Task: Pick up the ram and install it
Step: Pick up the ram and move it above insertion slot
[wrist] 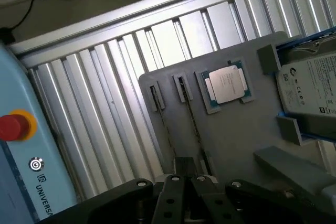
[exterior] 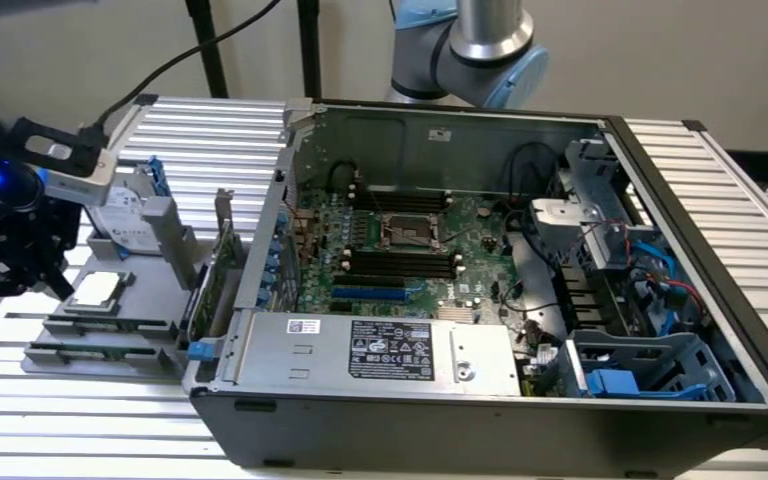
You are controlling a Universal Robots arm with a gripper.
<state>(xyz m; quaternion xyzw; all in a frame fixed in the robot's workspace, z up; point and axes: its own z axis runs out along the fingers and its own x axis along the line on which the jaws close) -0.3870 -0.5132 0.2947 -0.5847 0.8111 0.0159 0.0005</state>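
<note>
Two ram sticks stand on edge in slots of a grey tray (exterior: 157, 345) at the exterior view's left: one ram stick (exterior: 107, 326) (wrist: 190, 116) and a second one (exterior: 91, 351) (wrist: 157, 103) beside it. My gripper (exterior: 31, 270) (wrist: 186, 179) hangs above the tray's outer edge, its fingers shut together with nothing seen between them. In the wrist view the nearer ram stick's thin edge runs in under the fingertips. The motherboard's black slots (exterior: 398, 262) lie inside the open computer case (exterior: 491, 420).
A square silver processor (exterior: 97, 290) (wrist: 227, 85) and a hard drive (exterior: 124, 205) (wrist: 310, 87) also sit on the tray. A green card with a bracket (exterior: 224, 270) stands between tray and case. A pendant with a red button (wrist: 13, 127) lies beside the ribbed table.
</note>
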